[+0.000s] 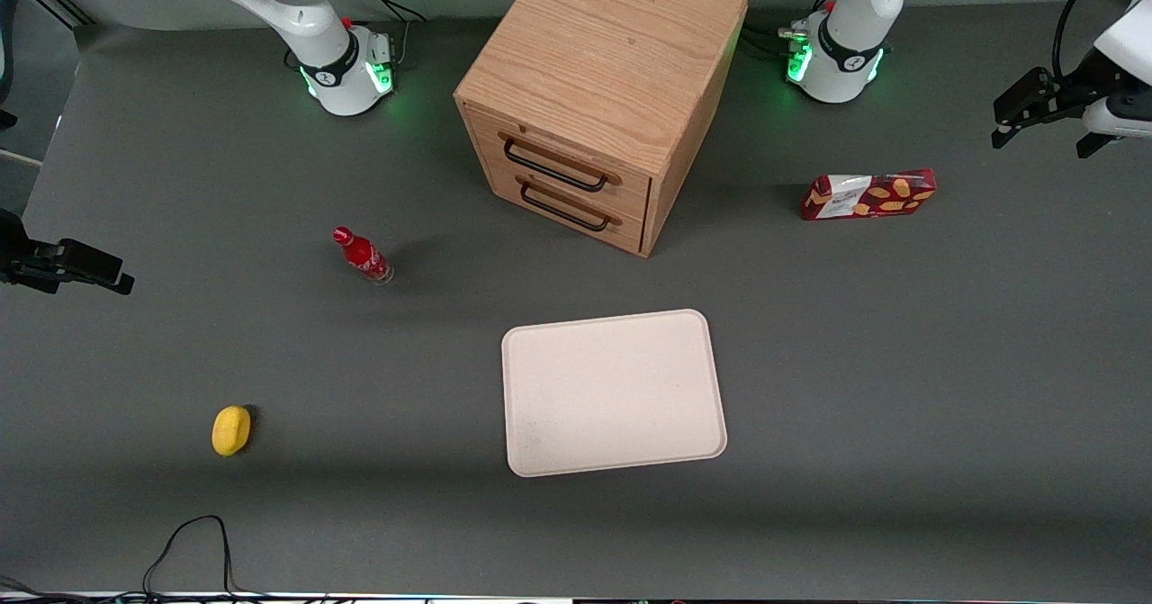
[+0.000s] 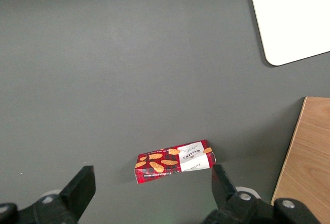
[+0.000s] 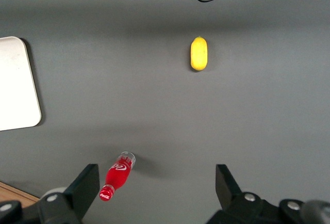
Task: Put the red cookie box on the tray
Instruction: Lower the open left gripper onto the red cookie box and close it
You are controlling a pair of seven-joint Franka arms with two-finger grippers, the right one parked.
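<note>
Front view first: the red cookie box (image 1: 868, 195) lies flat on the grey mat toward the working arm's end of the table, long axis roughly 3-to-9 o'clock. The gripper (image 1: 1008, 127) hangs raised near that table end, with the box off at about its 8 o'clock, so it's got a short reach inward and down to get there. The tray (image 1: 614, 392) sits well apart from the box, at about 8 o'clock from it and nearer the camera. Box looks like printed cardboard, slim and oblong; the tray is matte cream with rounded corners and a low rim.

Left wrist view: the gripper (image 2: 151, 193) has its fingers (image 2: 80, 188) spread wide, gripping nothing. The box (image 2: 175, 161) shows between them, lengthwise across the gap, which probably means a wrist turn before grabbing its narrow sides. A tray corner (image 2: 286, 22) and the wooden drawer cabinet (image 2: 307, 157) edge show too.

Right wrist view: no box, just a bit of tray (image 3: 15, 84).
</note>
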